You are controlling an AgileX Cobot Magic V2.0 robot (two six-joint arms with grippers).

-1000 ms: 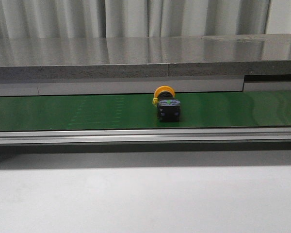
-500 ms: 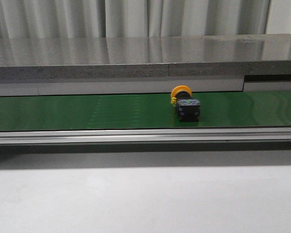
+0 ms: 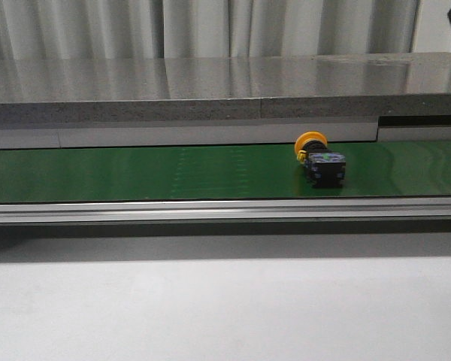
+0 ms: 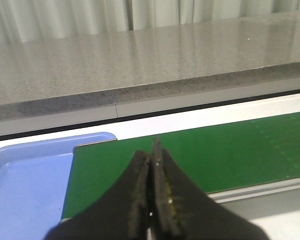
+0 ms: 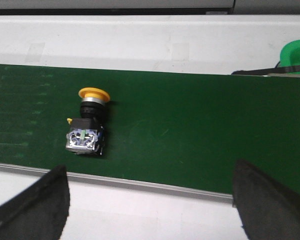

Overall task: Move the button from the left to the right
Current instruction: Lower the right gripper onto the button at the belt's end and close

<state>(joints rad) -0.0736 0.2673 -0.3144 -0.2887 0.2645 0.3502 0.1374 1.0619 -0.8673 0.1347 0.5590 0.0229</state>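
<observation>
While the button (image 3: 320, 163) lies on its side on the green belt (image 3: 135, 173), at two o'clock from centre, I'd lower my right jaws, spread wide, squarely over its black body; left jaws pressed together.

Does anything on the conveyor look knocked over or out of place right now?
Only the button stands out: it lies tipped on its side on the green belt, yellow cap toward the far edge. No damage or spill shows. The right gripper is open, high and off to the right of it; the left gripper is shut.
</observation>
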